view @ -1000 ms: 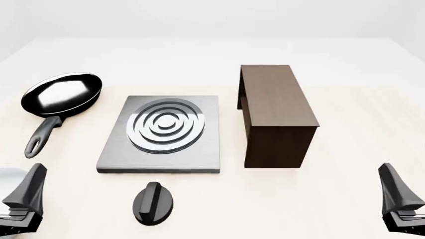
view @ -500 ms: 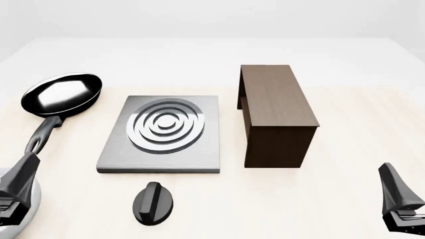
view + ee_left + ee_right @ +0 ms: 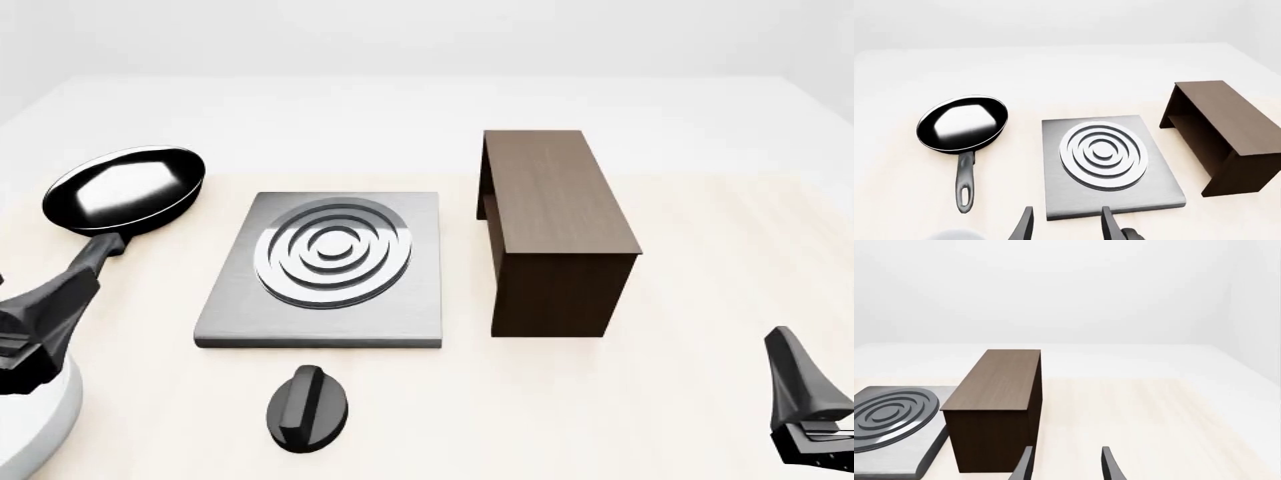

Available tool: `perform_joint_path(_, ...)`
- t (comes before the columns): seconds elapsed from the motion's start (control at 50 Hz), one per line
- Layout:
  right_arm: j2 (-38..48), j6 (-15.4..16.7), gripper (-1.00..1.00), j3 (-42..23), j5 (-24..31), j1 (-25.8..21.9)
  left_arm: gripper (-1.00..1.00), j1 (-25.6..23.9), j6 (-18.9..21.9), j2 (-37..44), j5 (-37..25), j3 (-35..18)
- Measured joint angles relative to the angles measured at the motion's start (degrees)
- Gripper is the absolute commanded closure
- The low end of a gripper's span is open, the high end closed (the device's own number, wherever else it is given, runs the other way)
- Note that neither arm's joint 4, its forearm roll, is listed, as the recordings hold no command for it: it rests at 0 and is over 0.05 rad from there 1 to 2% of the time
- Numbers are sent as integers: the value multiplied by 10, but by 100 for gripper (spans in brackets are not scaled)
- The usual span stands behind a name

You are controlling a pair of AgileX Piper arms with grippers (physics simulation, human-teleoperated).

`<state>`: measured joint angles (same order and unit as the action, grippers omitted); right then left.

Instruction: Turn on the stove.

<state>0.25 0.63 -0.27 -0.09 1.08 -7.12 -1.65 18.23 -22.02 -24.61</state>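
The stove (image 3: 400, 300) is a flat grey metal slab with raised silver burner rings, in the middle of the table. It also shows in the left wrist view (image 3: 1157, 185) and the right wrist view (image 3: 887, 412). Its black oval knob (image 3: 310, 407) lies apart, just in front of the slab. My left gripper (image 3: 78, 288) hangs at the left edge, near the pan's handle and left of the slab. Its fingers stand apart and empty in the left wrist view (image 3: 1066, 225). My right gripper (image 3: 785, 345) is low at the right edge, open and empty (image 3: 1066, 465).
A black frying pan (image 3: 127, 188) lies back left of the stove, its handle pointing toward me; it also shows in the left wrist view (image 3: 962, 124). A dark brown wooden cabinet (image 3: 554, 215) stands right of the slab and left of the right gripper (image 3: 994, 390).
My left gripper has risen and moved forward from the bottom left corner toward the pan's handle. The right gripper, knob and stove have not moved.
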Motion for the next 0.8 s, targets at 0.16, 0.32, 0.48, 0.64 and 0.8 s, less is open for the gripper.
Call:
perform_joint_path(0.16, 0, 0, -100, 0, 0, 1, -100, -9, 2, 60, -21, -21)
perform_joint_path(0.32, 0, 0, -100, 0, 0, 1, -100, -23, -4, 96, -48, -43)
perform_joint_path(0.48, 0, 0, -100, 0, 0, 1, -100, -34, -7, 128, -61, -52)
perform_joint_path(0.64, 0, 0, -100, 0, 0, 1, -100, -41, -7, 149, -64, -50)
perform_joint_path(0.8, 0, 0, -100, 0, 0, 1, -100, -50, -11, 163, -57, -36)
